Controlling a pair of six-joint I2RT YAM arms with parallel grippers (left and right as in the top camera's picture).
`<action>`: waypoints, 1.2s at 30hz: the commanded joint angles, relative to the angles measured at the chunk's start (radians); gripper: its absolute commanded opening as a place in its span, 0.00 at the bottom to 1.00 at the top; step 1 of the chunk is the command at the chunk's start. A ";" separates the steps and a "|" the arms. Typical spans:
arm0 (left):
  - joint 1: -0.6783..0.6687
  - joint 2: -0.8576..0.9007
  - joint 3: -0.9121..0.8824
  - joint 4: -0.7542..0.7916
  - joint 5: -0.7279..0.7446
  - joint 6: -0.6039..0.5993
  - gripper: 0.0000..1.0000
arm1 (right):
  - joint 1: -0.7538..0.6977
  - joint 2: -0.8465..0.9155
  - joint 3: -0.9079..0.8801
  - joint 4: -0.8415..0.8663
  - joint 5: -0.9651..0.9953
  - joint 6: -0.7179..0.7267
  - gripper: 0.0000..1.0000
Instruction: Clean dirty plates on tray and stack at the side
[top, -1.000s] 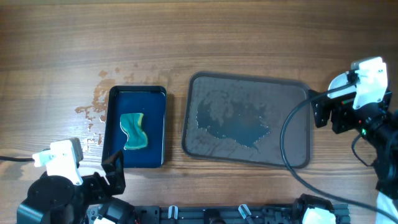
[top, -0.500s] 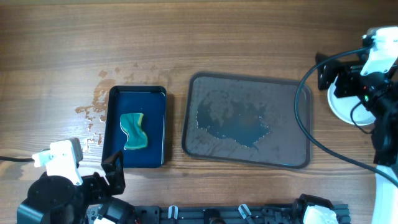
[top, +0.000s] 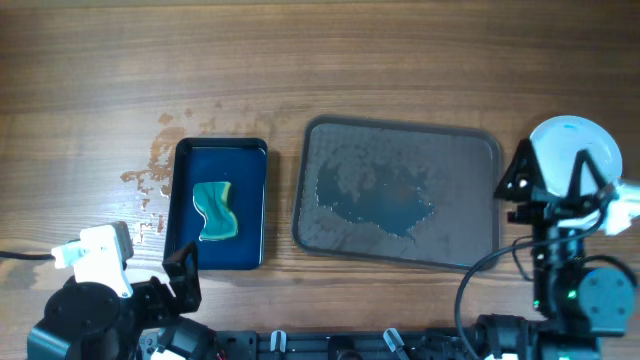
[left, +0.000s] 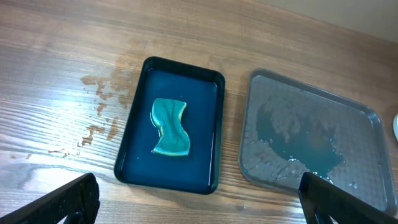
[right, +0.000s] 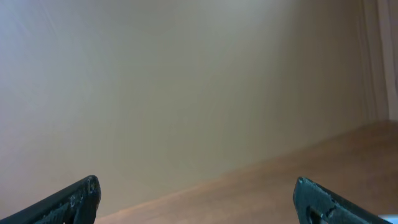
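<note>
Grey-brown and wet, the tray (top: 400, 128) lay on the wooden table (top: 300, 60), with a bluish puddle (top: 385, 205) and scattered droplets across its floor. Just left of the tray sat a smaller dark-blue tray (top: 220, 146) holding a crumpled teal sponge (top: 215, 210). Further left of the tray, pale stains (top: 150, 178) marked the wood.

The plates (top: 572, 145) stood as a white stack on the table just beside the tray's right rim. How many lay in the stack could not be told from above. In the overhead view the right arm's black fingers crossed the stack's near edge and hid part of it.

The right gripper (right: 196, 186) was spread wide and held nothing. Its camera faced a plain wall (right: 186, 81) rather than the tray. Its fingers were not touching the plates. The left gripper (left: 199, 182) hung high near the smaller tray's front-left corner, spread just as wide, empty and touching nothing.
</note>
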 joint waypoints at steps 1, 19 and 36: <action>-0.006 -0.005 0.003 0.003 -0.016 0.020 1.00 | 0.005 -0.104 -0.131 0.041 0.029 0.099 1.00; -0.006 -0.005 0.003 0.003 -0.016 0.020 1.00 | 0.005 -0.286 -0.463 0.214 0.021 0.135 1.00; -0.006 -0.005 0.003 0.003 -0.016 0.020 1.00 | 0.005 -0.286 -0.463 0.046 -0.220 -0.397 1.00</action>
